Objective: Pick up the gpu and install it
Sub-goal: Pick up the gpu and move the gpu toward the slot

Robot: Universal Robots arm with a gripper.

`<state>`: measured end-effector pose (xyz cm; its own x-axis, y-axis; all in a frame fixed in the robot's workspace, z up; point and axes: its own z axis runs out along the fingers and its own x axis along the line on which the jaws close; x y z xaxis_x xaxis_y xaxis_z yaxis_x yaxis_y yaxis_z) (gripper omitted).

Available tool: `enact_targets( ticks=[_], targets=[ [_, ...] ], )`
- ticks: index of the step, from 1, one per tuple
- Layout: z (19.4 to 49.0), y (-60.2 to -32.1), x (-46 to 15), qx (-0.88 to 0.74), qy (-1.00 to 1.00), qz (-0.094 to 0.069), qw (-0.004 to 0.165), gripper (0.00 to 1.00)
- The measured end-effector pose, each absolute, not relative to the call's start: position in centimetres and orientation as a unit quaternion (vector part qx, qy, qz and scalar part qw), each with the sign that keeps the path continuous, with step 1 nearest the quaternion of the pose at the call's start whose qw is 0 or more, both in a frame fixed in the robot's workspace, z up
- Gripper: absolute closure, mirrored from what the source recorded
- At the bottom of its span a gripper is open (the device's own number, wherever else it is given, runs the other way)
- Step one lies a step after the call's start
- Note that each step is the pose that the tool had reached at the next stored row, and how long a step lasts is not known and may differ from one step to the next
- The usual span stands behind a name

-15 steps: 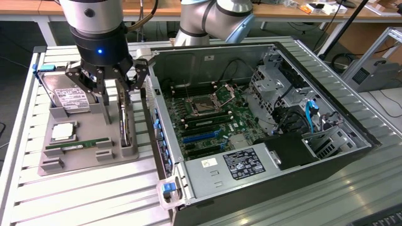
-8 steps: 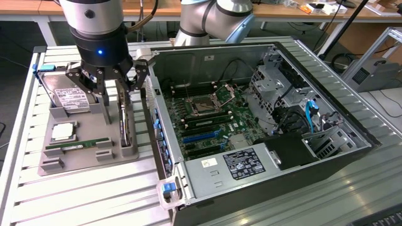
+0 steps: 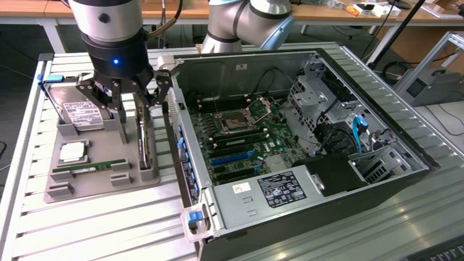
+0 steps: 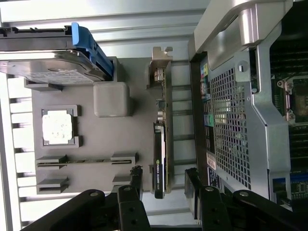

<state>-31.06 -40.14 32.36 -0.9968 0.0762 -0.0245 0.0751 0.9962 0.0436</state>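
We hover upper left in the exterior view, gripper point(image 3: 136, 100) fingers spread over the gpu point(image 3: 145, 144), hemmed between hard drive point(image 3: 80, 111) and computer case point(image 3: 239, 68).

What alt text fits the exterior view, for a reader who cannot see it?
An open gripper hangs above the gpu, which stands on edge in a grey tray beside an open computer case. The tray also holds a hard drive, a processor and a memory stick.

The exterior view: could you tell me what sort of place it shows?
Probably a robotics lab: an open computer case, a grey fixture holding the gpu, desks behind.
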Motion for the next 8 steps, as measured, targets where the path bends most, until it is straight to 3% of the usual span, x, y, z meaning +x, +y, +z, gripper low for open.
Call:
enact_targets(
  ticks=[8],
  targets=[
    [32.22, -40.15, -31.06, 0.038, 0.999, 0.021, 0.013, 0.52]
  ],
)
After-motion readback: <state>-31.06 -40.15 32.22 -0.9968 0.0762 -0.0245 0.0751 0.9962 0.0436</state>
